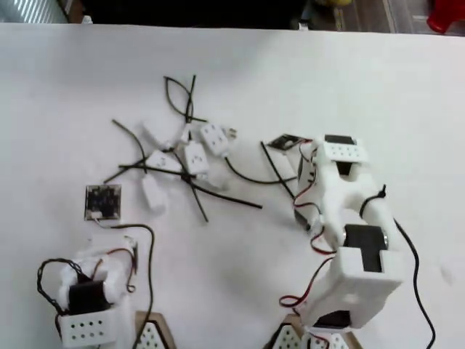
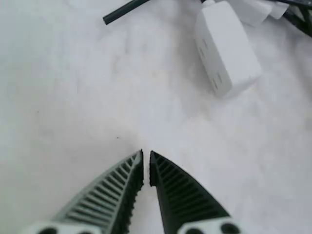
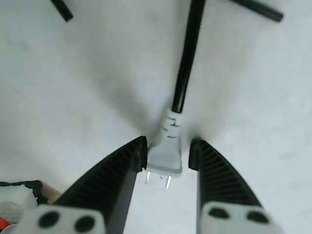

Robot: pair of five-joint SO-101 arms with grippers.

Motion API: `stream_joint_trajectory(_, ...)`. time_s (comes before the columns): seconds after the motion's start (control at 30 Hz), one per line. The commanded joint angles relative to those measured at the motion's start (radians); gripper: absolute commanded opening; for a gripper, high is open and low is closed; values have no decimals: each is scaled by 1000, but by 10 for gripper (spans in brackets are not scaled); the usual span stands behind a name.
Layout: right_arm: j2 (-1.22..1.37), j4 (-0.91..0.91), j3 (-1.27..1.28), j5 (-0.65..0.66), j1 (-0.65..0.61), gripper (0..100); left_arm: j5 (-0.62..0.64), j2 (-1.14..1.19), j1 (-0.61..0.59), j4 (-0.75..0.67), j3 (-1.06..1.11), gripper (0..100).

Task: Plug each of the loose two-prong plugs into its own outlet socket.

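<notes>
White counter (image 1: 65,87) runs under both arms, with a dark strip of room along the upper edge of the high view. On it, seen from the right wrist, a loose pale two-prong plug (image 3: 165,158) lies flat between the fingers of the right gripper (image 3: 168,142). Its long axis runs in line with those fingers, its two metal prongs point back toward the gripper's base, and its black cord (image 3: 187,58) leads straight away from the gripper. The right gripper is spread, one finger on each side of the plug: one finger is just beside the plug body, and a small gap shows at the other. In the high view the right arm (image 1: 349,218) reaches up from the lower right to right of centre, and the plug's place beneath it cannot be made out. A tangle of black cords and white outlet sockets (image 1: 195,156) lies just left of centre, near the arm's tip. The left arm (image 1: 83,298) sits folded in the lower left corner. The left gripper (image 2: 146,155) is pressed almost together over bare counter, pinching nothing, with one white outlet socket (image 2: 226,48) lying nearby at a slant to the fingers, its slots facing sideways.
</notes>
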Motion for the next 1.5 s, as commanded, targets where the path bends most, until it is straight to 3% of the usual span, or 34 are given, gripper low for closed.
stream_joint_trajectory(0.0, 2, -4, 5, 14, 7, 135, -9, -4, 15, -9, -3, 46)
stream_joint_trajectory(0.37, -12, 87, -68, 58, 53, 92, -9, -4, 15, -9, -3, 46)
stream_joint_trajectory(0.57, -96, 206, -107, 64, 36, 179, -9, -4, 15, -9, -3, 46)
stream_joint_trajectory(0.8, -191, 289, -95, 60, -8, 165, -9, -4, 15, -9, -3, 46)
stream_joint_trajectory(1.13, -189, 140, 112, 64, -1, 159, -9, -4, 15, -9, -3, 46)
stream_joint_trajectory(1.47, -188, 41, 140, 66, 56, 160, -9, -4, 15, -9, -3, 46)
